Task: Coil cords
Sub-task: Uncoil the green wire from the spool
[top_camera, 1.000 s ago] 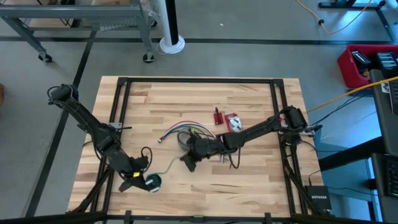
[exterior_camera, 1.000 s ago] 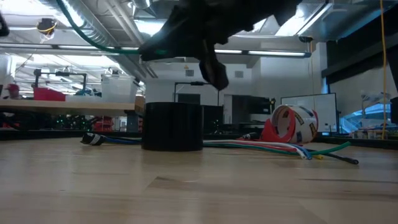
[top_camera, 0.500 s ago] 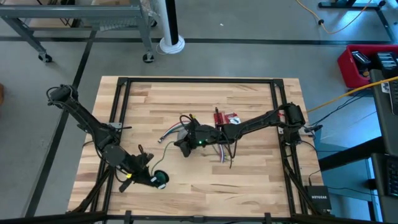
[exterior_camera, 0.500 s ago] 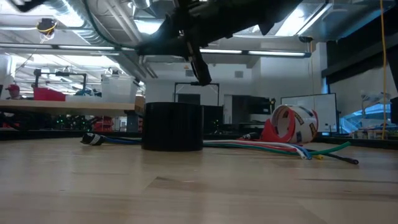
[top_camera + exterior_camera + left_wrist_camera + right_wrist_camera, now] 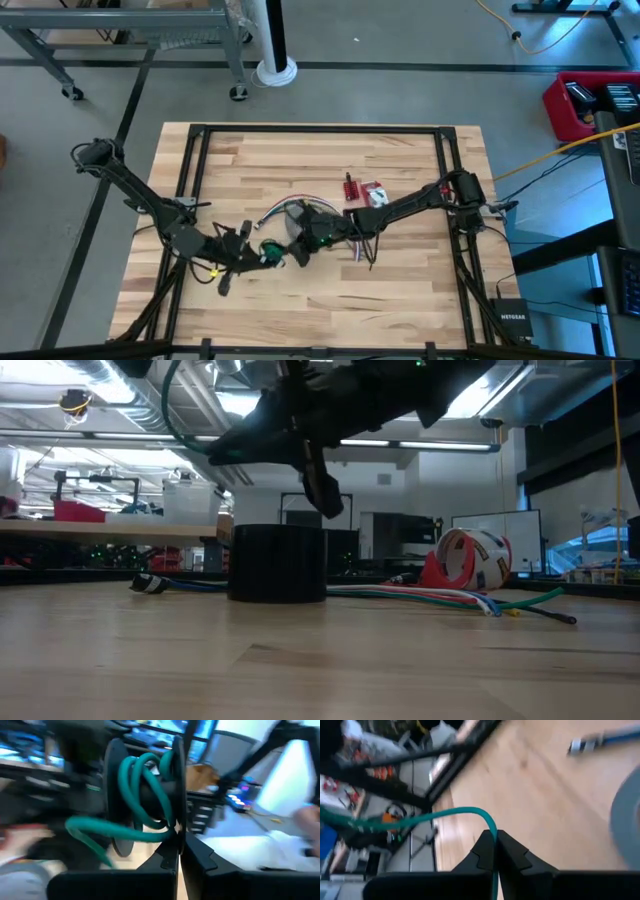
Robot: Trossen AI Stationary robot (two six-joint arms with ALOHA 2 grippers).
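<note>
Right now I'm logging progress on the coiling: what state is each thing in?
green cord: partly wound on a spool, tail loose
left gripper: shut on the spool
right gripper: shut on the cord's tail
tape roll: standing on the table, untouched

- The left arm reaches from the table's left edge toward the middle, its left gripper [image 5: 262, 252] raised above the table and clamped on the spool [image 5: 145, 785].
- The right arm stretches in from the right, its right gripper [image 5: 300, 252] pinching the cord's tail, close beside the left one.
</note>
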